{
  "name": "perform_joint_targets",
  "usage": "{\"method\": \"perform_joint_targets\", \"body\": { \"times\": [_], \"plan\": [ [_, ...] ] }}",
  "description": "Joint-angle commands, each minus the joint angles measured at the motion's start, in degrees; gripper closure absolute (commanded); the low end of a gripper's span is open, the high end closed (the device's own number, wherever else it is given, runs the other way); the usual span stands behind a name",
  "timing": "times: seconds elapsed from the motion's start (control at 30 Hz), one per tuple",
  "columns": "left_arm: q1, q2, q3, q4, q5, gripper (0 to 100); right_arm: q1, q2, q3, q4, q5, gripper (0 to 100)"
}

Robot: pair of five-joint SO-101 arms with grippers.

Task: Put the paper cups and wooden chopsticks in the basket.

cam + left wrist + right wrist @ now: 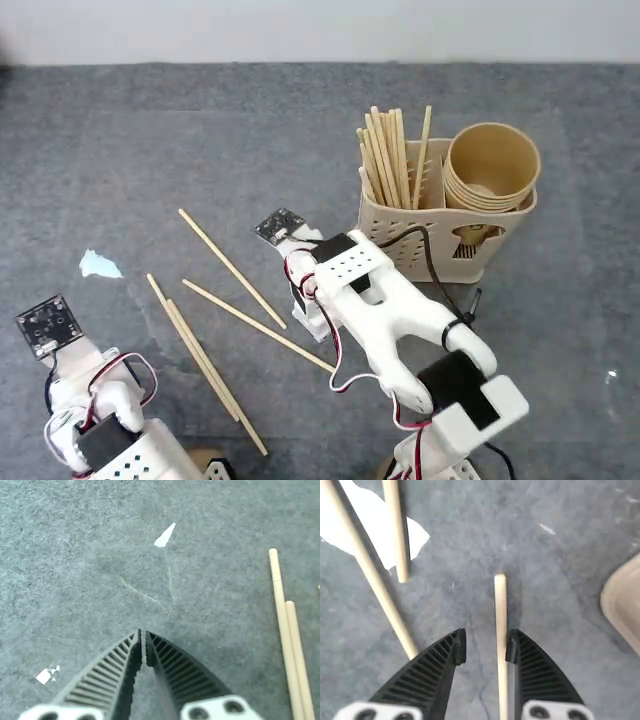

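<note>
Between the spread jaws of the right gripper point(485, 647) lies a wooden chopstick point(500, 605), flat on the grey mat point(560, 555) and close against one finger. Two more chopsticks point(395, 530) lie beyond it, across a white scrap point(370, 525). The left gripper point(143, 645) is clenched on nothing above the mat, beside a chopstick pair point(285, 640). The basket point(510, 230) holds stacked paper cups point(492, 165) and a chopstick bundle point(385, 160)

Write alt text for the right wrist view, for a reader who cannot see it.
The right gripper, fingers open, straddles one wooden chopstick lying on the grey table. Two more chopsticks lie beyond, over a white paper scrap, and the basket corner shows at the edge.
</note>
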Motion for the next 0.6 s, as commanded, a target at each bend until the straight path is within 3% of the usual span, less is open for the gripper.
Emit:
{"method": "perform_joint_targets", "body": {
  "times": [0.0, 0.27, 0.43, 0.57],
  "plan": [
    [0.2, -0.6, -0.3, -1.3, -0.6, 99, 0.0, 0.6, -0.7, -1.5, 3.0, 85.4],
    [0.2, -0.6, -0.3, -1.3, -0.6, 99, 0.0, 1.9, -0.7, -2.0, 3.5, 86.3],
    [0.2, -0.6, -0.3, -1.3, -0.6, 99, 0.0, 3.4, -2.1, -2.0, 3.5, 99.5],
    [0.2, -0.6, -0.3, -1.3, -0.6, 99, 0.4, 3.8, -3.3, -1.6, 3.5, 99.1]
  ]
}}
